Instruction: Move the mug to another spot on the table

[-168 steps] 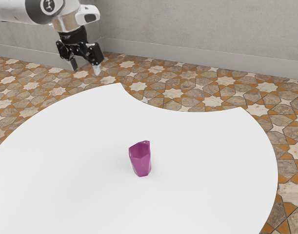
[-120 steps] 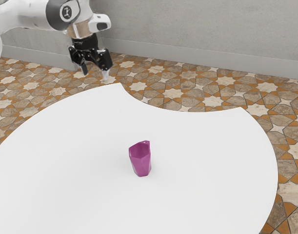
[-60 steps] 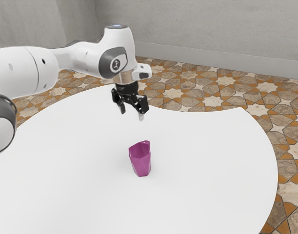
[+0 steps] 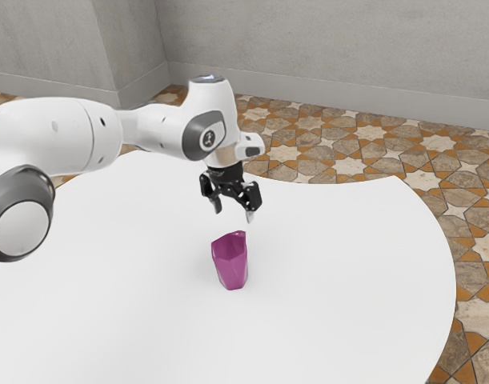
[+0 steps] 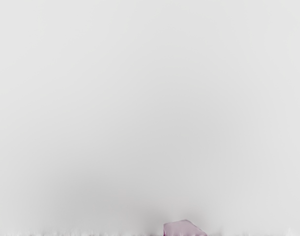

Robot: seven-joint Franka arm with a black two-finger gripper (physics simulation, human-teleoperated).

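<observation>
Your hand (image 4: 234, 212) hangs just above the mug (image 4: 230, 260), fingers spread apart, clear of it. Fingertips point down at the desk (image 4: 348, 280). Mug is purple, faceted, upright, near the middle of the white desk. In the wrist view you get a sliver of the mug (image 5: 184, 229) just under the hand, white desk (image 5: 140, 98) around it. Arm (image 4: 108, 136) comes in from the exterior view's left. Patterned tile floor (image 4: 348, 152) beyond the desk.

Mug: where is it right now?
In the exterior view, the purple mug stands upright near the middle of the white table; the open gripper hovers above it, apart.
</observation>
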